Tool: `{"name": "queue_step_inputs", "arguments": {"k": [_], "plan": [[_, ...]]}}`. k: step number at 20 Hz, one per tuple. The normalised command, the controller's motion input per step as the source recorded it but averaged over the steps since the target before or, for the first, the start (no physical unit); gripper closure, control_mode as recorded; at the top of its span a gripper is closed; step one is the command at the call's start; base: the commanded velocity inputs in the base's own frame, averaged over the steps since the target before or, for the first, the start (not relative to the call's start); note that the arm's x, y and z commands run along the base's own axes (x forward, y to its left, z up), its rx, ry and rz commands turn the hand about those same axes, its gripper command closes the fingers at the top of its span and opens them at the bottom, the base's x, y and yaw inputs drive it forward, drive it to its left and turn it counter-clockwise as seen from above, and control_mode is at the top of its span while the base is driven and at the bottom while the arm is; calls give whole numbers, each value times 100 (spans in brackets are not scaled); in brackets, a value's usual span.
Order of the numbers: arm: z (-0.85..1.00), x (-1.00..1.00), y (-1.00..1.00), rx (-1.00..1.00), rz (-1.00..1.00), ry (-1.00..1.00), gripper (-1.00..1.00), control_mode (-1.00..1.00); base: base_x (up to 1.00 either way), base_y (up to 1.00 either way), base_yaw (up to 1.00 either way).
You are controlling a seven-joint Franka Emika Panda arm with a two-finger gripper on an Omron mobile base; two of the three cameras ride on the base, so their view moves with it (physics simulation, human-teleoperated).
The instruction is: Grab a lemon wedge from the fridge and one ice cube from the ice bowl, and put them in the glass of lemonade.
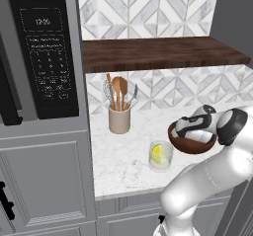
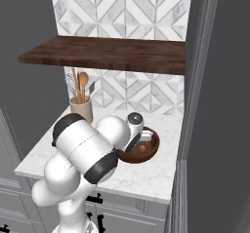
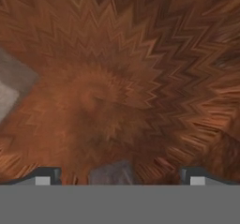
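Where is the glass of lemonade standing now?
In the left base view, the glass of lemonade stands on the marble counter, just left of the ice bowl and right of the utensil crock.

light: even, soft | shadows: faint (darker under the shelf (image 1: pixel 163 55)) | glare: none | hand view: coarse, blurry

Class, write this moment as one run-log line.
gripper: open, down in ice bowl | ice cube: between fingers, not gripped | glass: lemon wedge inside
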Motion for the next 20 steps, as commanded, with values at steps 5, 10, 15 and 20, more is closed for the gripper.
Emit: {"name": "queue_step_inputs", "arguments": {"k": [5, 10, 15, 20], "plan": [[-7, 2, 0, 0, 4, 0, -100, -100, 0, 0, 0], [-2, 0, 0, 0, 4, 0, 100, -100, 0, 0, 0], [-9, 0, 0, 0, 0, 1, 100, -100, 0, 0, 0], [-11, 0, 0, 0, 0, 4, 100, -100, 0, 0, 0]]}}
